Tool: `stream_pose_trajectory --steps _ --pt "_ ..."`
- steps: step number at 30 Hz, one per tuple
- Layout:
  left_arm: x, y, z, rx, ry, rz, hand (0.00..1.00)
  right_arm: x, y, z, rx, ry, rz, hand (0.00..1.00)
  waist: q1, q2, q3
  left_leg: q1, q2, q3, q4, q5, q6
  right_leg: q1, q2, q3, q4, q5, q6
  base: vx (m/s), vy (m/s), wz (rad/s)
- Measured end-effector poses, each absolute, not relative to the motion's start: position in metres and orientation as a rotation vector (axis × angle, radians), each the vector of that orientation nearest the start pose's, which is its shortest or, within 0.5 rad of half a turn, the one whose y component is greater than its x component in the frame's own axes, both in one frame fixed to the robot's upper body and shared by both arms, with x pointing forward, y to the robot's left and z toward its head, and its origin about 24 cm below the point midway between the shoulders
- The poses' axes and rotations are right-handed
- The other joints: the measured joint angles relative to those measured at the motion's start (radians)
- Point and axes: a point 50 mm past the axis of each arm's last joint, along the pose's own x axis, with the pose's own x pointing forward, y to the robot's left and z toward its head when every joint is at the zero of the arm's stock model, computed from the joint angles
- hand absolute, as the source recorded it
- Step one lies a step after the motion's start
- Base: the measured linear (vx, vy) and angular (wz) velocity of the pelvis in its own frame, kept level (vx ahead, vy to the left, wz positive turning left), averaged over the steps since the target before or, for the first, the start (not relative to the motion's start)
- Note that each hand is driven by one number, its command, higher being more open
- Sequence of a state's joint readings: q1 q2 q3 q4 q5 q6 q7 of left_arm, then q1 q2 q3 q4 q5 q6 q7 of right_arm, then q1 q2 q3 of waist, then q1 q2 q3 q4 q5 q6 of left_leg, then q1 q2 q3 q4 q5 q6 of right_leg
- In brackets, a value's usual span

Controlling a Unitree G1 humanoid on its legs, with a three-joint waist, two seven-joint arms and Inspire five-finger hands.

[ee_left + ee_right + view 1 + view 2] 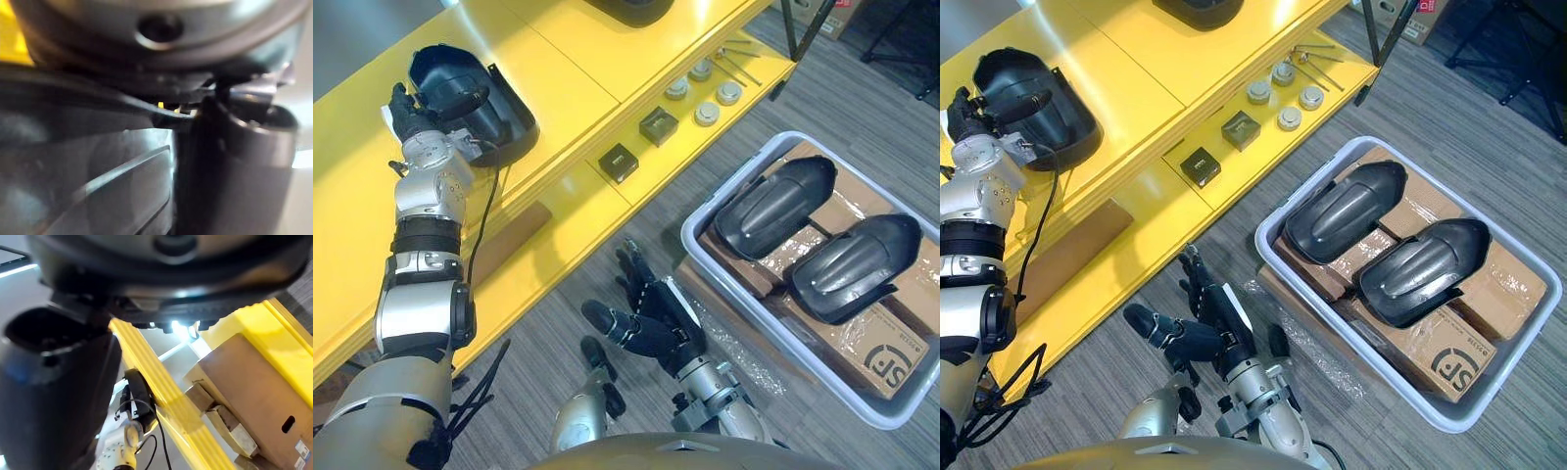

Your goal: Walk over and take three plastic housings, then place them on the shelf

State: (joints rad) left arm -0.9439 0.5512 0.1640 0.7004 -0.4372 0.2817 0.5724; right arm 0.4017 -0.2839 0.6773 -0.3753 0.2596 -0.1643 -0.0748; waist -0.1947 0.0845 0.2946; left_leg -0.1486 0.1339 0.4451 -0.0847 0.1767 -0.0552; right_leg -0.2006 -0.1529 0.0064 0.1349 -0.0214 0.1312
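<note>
Right hand (651, 318) low over floor, fingers loosely spread, holding nothing.
Two housings (775, 206) (852, 266) lie in grey bin (729, 179) on cardboard, dome up.
Third housing (499, 117) on yellow shelf (568, 69); left hand (409, 110) pinches its rim, thumb inside.
Likely light, stiff, glossy-slick shells: take by rim edge, not smooth dome.

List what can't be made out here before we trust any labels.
- Left hand, its hold on the shelf housing: left wrist view blurred, too close; in the eye views the housing's wall covers the contact.
- Dark object on the top shelf: cut off by the top edge, eye views.
- Round parts on the lower shelf: too small to identify.
</note>
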Motion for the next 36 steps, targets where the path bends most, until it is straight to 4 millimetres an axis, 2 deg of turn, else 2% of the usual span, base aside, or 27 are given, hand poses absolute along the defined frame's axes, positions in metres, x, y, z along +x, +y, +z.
stream_pose_trajectory --steps 3,7,12,15,18,21,24,27,28,29,30,32,33,35,36 --pt "0.375 0.298 0.214 -0.137 -0.042 0.818 1.0 0.132 -0.059 0.046 0.278 0.046 0.501 1.0 -0.004 -0.003 0.002 0.0 0.0 0.001 0.0 0.0 0.0 0.0 0.001 0.001 0.001 0.0 0.0 0.0 0.0 0.0" --pt "0.372 0.303 0.231 -0.175 -0.101 0.95 1.0 0.131 -0.058 0.044 0.279 0.055 0.503 1.0 -0.002 -0.007 0.004 0.002 0.0 0.001 0.0 0.001 0.0 0.001 0.002 0.0 0.002 0.0 0.0 0.0 0.0 0.0" --pt "0.368 0.304 0.249 -0.198 -0.23 0.972 1.0 0.129 -0.058 0.044 0.284 0.045 0.508 1.0 -0.004 -0.008 0.005 0.029 -0.002 0.0 0.0 0.0 -0.001 0.029 0.001 -0.003 0.0 -0.001 -0.001 0.0 0.0 0.0" --pt "0.365 0.3 0.266 -0.18 -0.347 0.938 1.0 0.129 -0.058 0.045 0.29 0.028 0.51 1.0 -0.004 -0.008 0.005 0.041 -0.004 -0.003 0.0 0.0 -0.001 0.045 0.002 -0.007 -0.002 -0.002 -0.002 0.0 0.0 0.0" --pt "0.366 0.283 0.281 -0.133 -0.456 0.802 1.0 0.129 -0.057 0.044 0.287 0.029 0.532 1.0 -0.004 -0.007 0.003 0.068 -0.008 -0.015 -0.002 0.0 -0.001 0.083 -0.001 -0.019 -0.014 -0.002 -0.003 0.0 0.007 0.09" --pt "0.362 0.275 0.284 -0.108 -0.529 0.706 1.0 0.128 -0.055 0.045 0.272 0.019 0.564 1.0 -0.007 -0.001 -0.008 0.075 -0.009 -0.028 -0.004 0.001 0.0 0.098 -0.003 -0.028 -0.02 -0.001 -0.002 0.01 0.003 0.09" --pt "0.353 0.27 0.275 -0.09 -0.582 0.629 1.0 0.132 -0.053 0.048 0.248 -0.016 0.589 1.0 -0.007 0.001 -0.017 0.09 -0.01 -0.042 -0.004 0.001 0.0 0.124 -0.003 -0.038 -0.031 -0.001 -0.001 0.03 -0.008 0.09" --pt "0.328 0.257 0.243 -0.041 -0.61 0.512 1.0 0.139 -0.053 0.055 0.167 -0.094 0.601 1.0 0.001 0.006 -0.077 0.091 -0.01 -0.07 -0.002 0.002 0.0 0.155 -0.003 -0.07 -0.051 0.0 -0.001 0.06 -0.02 0.28" --pt "0.312 0.247 0.226 -0.024 -0.607 0.457 1.0 0.146 -0.055 0.059 0.136 -0.13 0.589 1.0 0.013 0.006 -0.101 0.094 -0.01 -0.089 -0.001 0.002 0.0 0.173 -0.003 -0.089 -0.058 0.0 -0.001 0.06 -0.024 0.4" --pt "0.292 0.236 0.207 -0.017 -0.599 0.409 1.0 0.153 -0.06 0.063 0.118 -0.158 0.565 1.0 0.036 0.005 -0.124 0.096 -0.01 -0.106 -0.001 0.002 0.0 0.192 -0.003 -0.111 -0.07 -0.001 -0.001 0.05 -0.026 0.42" --pt "0.281 0.231 0.197 -0.016 -0.594 0.395 1.0 0.157 -0.064 0.065 0.108 -0.173 0.548 1.0 0.048 0.005 -0.135 0.096 -0.011 -0.115 -0.001 0.002 -0.002 0.2 -0.003 -0.119 -0.074 -0.001 -0.001 0.03 -0.017 0.47" --pt "0.244 0.221 0.158 -0.014 -0.518 0.365 1.0 0.174 -0.081 0.073 0.069 -0.223 0.441 1.0 0.102 0.004 -0.167 0.094 -0.014 -0.162 -0.005 0.0 -0.011 0.229 -0.003 -0.169 -0.093 -0.006 -0.005 -0.03 0.0 0.55" --pt "0.236 0.22 0.148 -0.022 -0.482 0.368 1.0 0.179 -0.085 0.074 0.059 -0.234 0.415 1.0 0.117 0.003 -0.173 0.092 -0.015 -0.172 -0.005 -0.003 -0.017 0.237 -0.003 -0.18 -0.099 -0.007 -0.006 -0.09 0.01 0.56" --pt "0.207 0.224 0.108 -0.024 -0.332 0.427 1.0 0.197 -0.1 0.079 0.014 -0.271 0.339 1.0 0.163 -0.003 -0.192 0.085 -0.02 -0.21 -0.005 0.001 -0.017 0.255 -0.003 -0.221 -0.103 -0.019 -0.012 -0.08 0.015 0.5" --pt "0.2 0.225 0.1 -0.03 -0.296 0.446 1.0 0.201 -0.102 0.08 0.006 -0.277 0.328 1.0 0.172 -0.006 -0.196 0.083 -0.02 -0.215 -0.005 0.003 -0.017 0.257 -0.002 -0.226 -0.103 -0.019 -0.013 -0.05 0.017 0.35"
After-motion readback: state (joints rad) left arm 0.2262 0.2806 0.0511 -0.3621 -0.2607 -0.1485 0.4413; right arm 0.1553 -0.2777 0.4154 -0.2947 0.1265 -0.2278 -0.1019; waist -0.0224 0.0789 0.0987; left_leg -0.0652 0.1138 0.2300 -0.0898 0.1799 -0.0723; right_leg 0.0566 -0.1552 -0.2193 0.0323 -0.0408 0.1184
